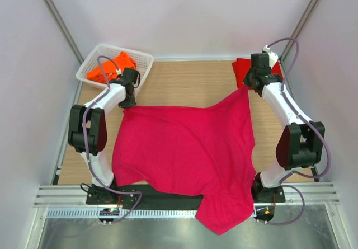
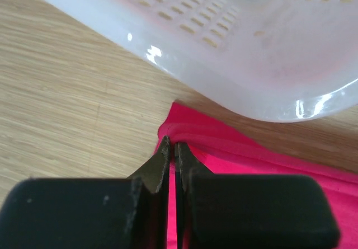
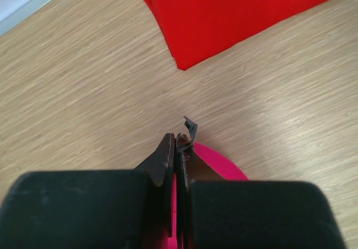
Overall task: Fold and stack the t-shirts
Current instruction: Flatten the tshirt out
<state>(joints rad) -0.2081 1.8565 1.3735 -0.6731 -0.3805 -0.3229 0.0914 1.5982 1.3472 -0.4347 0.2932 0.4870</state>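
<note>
Holds the pink t-shirt (image 1: 184,154) spread wide across the tabletop (image 1: 179,84), with one near corner draped over the front edge past the arm bases. Pinches its far left corner with the left end effector (image 2: 172,148), closed on the cloth just beside the white basket (image 2: 224,47). Pinches its far right corner with the right end effector (image 3: 178,142), likewise closed on the cloth, near the red t-shirt (image 3: 235,14) lying flat at the far right corner of the tabletop. Shows the orange t-shirt (image 1: 112,67) crumpled inside the basket at the far left.
</note>
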